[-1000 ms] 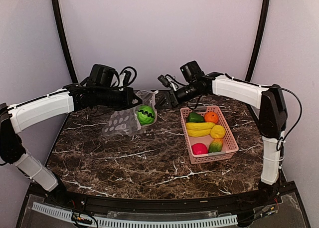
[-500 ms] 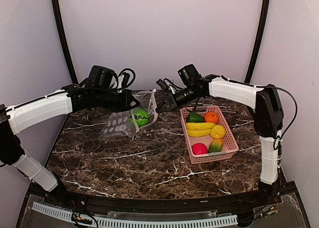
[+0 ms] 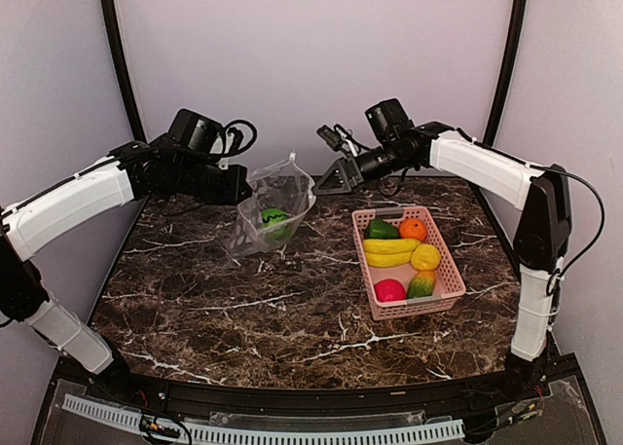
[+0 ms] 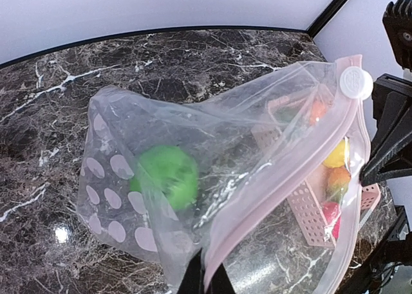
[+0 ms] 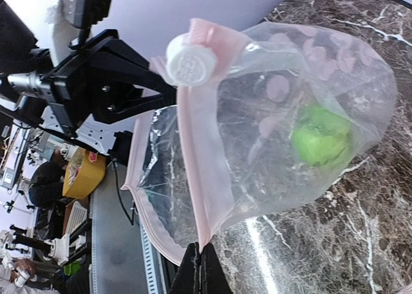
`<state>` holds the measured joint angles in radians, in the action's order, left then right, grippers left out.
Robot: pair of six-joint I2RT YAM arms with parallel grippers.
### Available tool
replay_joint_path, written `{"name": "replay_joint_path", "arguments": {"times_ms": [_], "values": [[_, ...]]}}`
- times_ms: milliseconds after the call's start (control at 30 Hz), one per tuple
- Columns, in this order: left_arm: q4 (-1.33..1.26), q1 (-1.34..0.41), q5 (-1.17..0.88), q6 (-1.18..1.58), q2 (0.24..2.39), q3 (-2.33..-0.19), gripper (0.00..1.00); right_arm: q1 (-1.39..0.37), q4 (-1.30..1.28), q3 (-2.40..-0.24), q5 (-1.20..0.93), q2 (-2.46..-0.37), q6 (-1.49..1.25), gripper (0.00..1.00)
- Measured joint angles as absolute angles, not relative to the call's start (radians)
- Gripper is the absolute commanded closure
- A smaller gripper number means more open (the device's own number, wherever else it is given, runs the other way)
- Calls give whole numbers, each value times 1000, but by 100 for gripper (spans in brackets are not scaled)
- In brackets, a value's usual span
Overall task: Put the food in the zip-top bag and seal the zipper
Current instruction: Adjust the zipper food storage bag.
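Observation:
The zip-top bag [image 3: 287,187] hangs above the table at the back, held up between both grippers with its mouth spread. My left gripper [image 3: 241,189] is shut on its left mouth edge, and the fingertips [image 4: 206,282] pinch the pink zipper strip [image 4: 292,178]. My right gripper [image 3: 329,184] is shut on the other edge [image 5: 193,165]. A white slider [image 5: 191,61] sits at the strip's end. The striped green melon [image 3: 273,218] lies inside the bag. The other food, among it a banana [image 3: 389,250], an orange [image 3: 413,229] and a red fruit [image 3: 389,290], lies in the pink basket.
The pink lattice basket [image 3: 451,270] stands right of centre on the dark marble table [image 3: 253,309]. Black frame poles rise at the back left and back right. The rear wall is close behind the bag.
The right gripper closed on the bag's mouth edge. The right gripper then rose, lifting the bag off the table, and the melon slid down into its bottom.

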<state>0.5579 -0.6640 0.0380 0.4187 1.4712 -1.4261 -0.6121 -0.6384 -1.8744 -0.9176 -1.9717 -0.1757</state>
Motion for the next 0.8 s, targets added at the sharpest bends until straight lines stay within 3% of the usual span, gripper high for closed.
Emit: {"name": "replay_joint_path", "arguments": {"times_ms": [267, 800], "values": [[607, -665, -55, 429, 1560, -1588, 99, -629, -631, -1903, -978, -1927, -196, 100], [796, -666, 51, 317, 1592, -1748, 99, -556, -646, -1942, -1016, -1921, -154, 97]]}}
